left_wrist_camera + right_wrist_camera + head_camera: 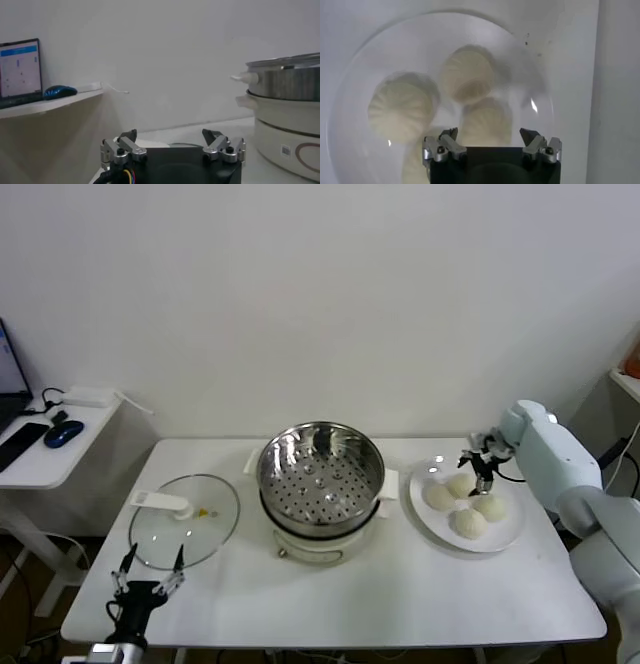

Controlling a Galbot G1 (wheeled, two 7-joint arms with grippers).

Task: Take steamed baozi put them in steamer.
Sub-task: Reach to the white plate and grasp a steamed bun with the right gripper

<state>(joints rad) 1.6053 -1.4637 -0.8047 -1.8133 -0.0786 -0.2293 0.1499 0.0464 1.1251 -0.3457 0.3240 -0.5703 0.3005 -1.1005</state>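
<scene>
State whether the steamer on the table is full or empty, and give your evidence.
Empty. The steamer's perforated bottom is bare in the head view, and all four buns sit on the white plate beside it.

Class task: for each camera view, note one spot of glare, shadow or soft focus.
Head view: bright reflections on the steamer rim. Right wrist view: the baozi look soft-edged, the right claw sharper. Left wrist view: the left claw dark against a pale wall.

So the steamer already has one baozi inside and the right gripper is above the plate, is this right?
No. In the head view the steamer is empty; all four baozi are on the plate. The right gripper is indeed above it.
</scene>
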